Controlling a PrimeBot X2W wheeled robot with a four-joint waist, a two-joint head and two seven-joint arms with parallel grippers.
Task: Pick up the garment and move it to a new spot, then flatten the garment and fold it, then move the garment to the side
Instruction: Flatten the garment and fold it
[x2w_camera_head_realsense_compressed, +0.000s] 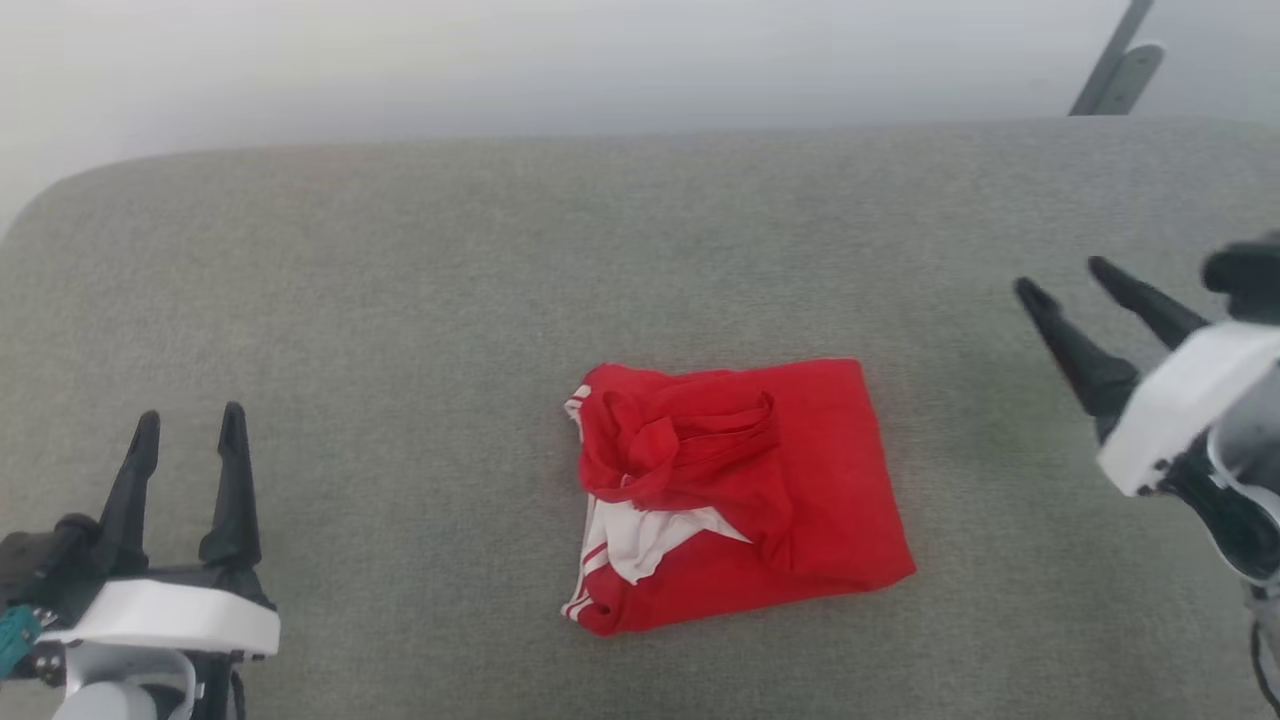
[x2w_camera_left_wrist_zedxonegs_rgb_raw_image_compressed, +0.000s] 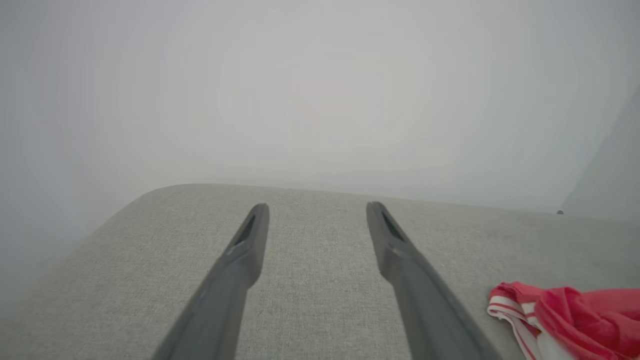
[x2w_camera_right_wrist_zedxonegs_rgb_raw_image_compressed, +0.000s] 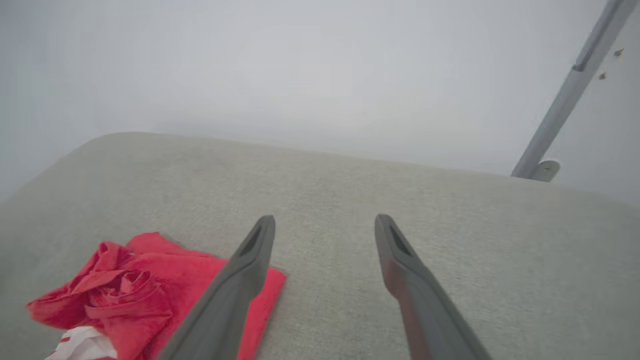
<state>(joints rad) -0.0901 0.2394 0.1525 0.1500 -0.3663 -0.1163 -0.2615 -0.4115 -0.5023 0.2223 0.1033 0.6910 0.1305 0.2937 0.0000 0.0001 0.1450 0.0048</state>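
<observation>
Head view first: one garment (x2w_camera_head_realsense_compressed: 735, 490) lies as a rough folded bundle on the grey cushion (x2w_camera_head_realsense_compressed: 400, 300), between the two pincers and touching neither. It sits to the right of the left pincer (x2w_camera_head_realsense_compressed: 190, 412), well apart. It sits to the left of the right pincer (x2w_camera_head_realsense_compressed: 1062, 274), whose tips slant toward the cloth. Both pincers have their fingers apart and hold nothing. The bundle looks slightly longer across than deep, so its long axis runs roughly from one pincer toward the other. The rumpled collar and white sleeve are at the left pincer's end, and a smooth red edge is at the right pincer's end. One grey pole (x2w_camera_head_realsense_compressed: 1115, 65) stands beyond the right pincer.

Left wrist view: the left pincer (x2w_camera_left_wrist_zedxonegs_rgb_raw_image_compressed: 317, 205) has its fingers spread with bare cushion between them. The garment (x2w_camera_left_wrist_zedxonegs_rgb_raw_image_compressed: 580, 315) lies off to its right, clear of the right finger.

Right wrist view: the right pincer (x2w_camera_right_wrist_zedxonegs_rgb_raw_image_compressed: 325, 217) is also spread, with the garment (x2w_camera_right_wrist_zedxonegs_rgb_raw_image_compressed: 150, 285) to its left. A red corner passes behind the left finger. I judge the right arm the nearer one for moving the garment aside.
</observation>
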